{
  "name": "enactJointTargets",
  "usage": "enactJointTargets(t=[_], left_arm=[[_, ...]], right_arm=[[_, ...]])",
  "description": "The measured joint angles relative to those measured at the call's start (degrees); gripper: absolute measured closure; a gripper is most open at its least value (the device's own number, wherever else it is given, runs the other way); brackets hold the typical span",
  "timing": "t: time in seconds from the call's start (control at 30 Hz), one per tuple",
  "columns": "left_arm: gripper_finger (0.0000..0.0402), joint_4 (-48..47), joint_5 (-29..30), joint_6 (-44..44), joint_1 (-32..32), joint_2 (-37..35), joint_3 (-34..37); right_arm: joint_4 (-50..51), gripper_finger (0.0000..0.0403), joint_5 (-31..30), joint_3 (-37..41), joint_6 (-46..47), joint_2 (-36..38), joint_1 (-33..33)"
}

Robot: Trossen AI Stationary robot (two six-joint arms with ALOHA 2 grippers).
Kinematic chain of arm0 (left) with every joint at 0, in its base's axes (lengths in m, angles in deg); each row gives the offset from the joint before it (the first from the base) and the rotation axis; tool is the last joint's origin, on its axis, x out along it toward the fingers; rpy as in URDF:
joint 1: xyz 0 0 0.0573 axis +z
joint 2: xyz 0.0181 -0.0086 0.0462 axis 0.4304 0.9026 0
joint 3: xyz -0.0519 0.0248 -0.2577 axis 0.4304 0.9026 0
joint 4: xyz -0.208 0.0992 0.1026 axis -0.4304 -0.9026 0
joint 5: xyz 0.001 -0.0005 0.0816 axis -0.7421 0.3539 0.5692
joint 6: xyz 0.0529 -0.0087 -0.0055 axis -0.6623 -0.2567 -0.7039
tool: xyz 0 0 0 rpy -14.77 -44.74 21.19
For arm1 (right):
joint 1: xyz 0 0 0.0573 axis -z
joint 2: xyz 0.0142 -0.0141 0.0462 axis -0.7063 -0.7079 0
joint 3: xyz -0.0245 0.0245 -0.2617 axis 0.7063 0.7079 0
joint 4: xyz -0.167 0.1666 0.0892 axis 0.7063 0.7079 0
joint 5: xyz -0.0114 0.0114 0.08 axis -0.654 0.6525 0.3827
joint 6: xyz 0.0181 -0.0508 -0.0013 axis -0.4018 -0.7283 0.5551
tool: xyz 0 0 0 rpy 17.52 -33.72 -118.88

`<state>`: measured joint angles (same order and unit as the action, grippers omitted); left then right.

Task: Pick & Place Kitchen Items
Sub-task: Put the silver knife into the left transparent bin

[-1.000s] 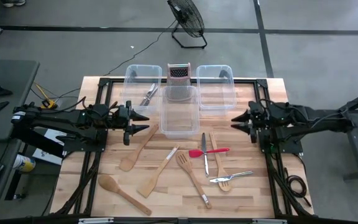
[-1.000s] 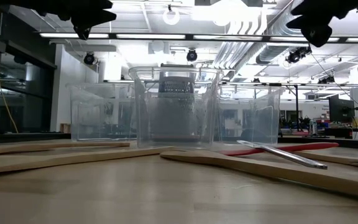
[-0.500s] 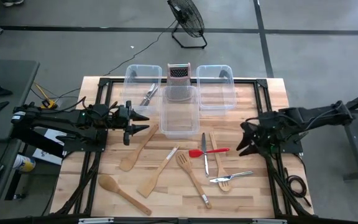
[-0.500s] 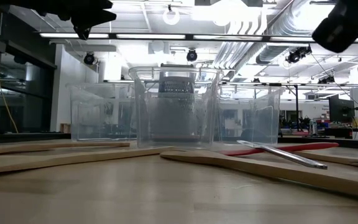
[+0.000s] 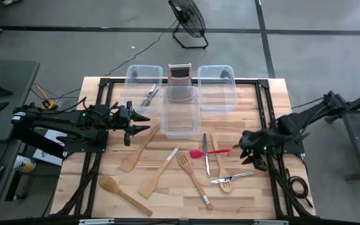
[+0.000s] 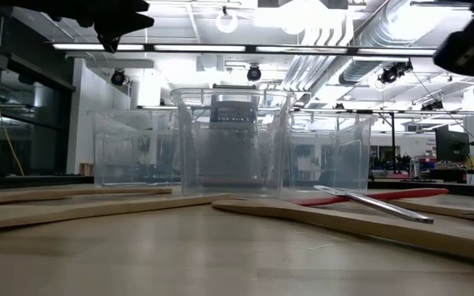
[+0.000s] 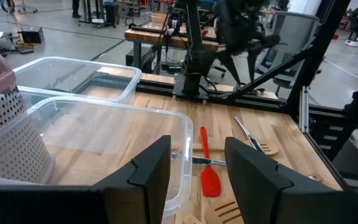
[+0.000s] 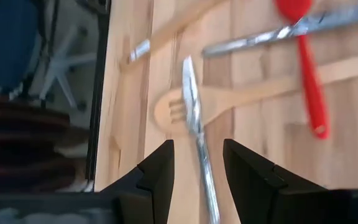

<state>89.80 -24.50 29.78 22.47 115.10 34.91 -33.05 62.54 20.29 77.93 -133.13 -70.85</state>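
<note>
Several utensils lie flat on the wooden table: pale wooden spatulas (image 5: 140, 149) (image 5: 158, 171), a wooden spoon (image 5: 123, 190), a slotted wooden spatula (image 5: 191, 170), a silver knife (image 5: 205, 153), a red-headed spatula (image 5: 210, 152), and a wooden fork (image 5: 220, 164) with a silver utensil (image 5: 233, 178) lying across its head. My right gripper (image 5: 245, 145) is open, tipped down above the silver utensil (image 8: 193, 118) and touching nothing. My left gripper (image 5: 147, 124) waits open near the middle bin.
Three clear bins stand at the far side: left bin (image 5: 144, 81) with metal utensils (image 5: 150, 94) inside, middle bin (image 5: 180, 114), right bin (image 5: 216, 87). A grater (image 5: 180, 72) stands between them. Bare wood lies toward the near right corner.
My right gripper has swung from beside the right bin toward the table's near edge and tipped downward, ending over the silver utensil and wooden fork. No utensil has moved.
</note>
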Motion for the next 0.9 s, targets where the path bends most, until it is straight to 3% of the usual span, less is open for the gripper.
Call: enactJointTargets(t=[0.23, 0.37, 0.63, 0.9], left_arm=[[0.025, 0.0, -0.01, -0.01, 0.02, 0.0, 0.0], [0.025, 0.0, -0.02, -0.02, 0.02, 0.0, 0.0], [0.025, 0.0, -0.02, 0.0, 0.02, 0.0, 0.0], [0.025, 0.0, -0.01, -0.01, 0.01, 0.0, 0.0]], right_arm=[[-0.78, 0.0272, -6.5, 0.03, -0.91, -8.77, -9.35], [-2.52, 0.0264, -5.96, 0.04, -2.66, -12.89, -12.48], [-6.67, 0.0192, -6.65, 0.07, -4.69, -22.24, -13.9], [-9.72, 0.0199, -7.82, 0.09, -5.06, -30.34, -14.33]])
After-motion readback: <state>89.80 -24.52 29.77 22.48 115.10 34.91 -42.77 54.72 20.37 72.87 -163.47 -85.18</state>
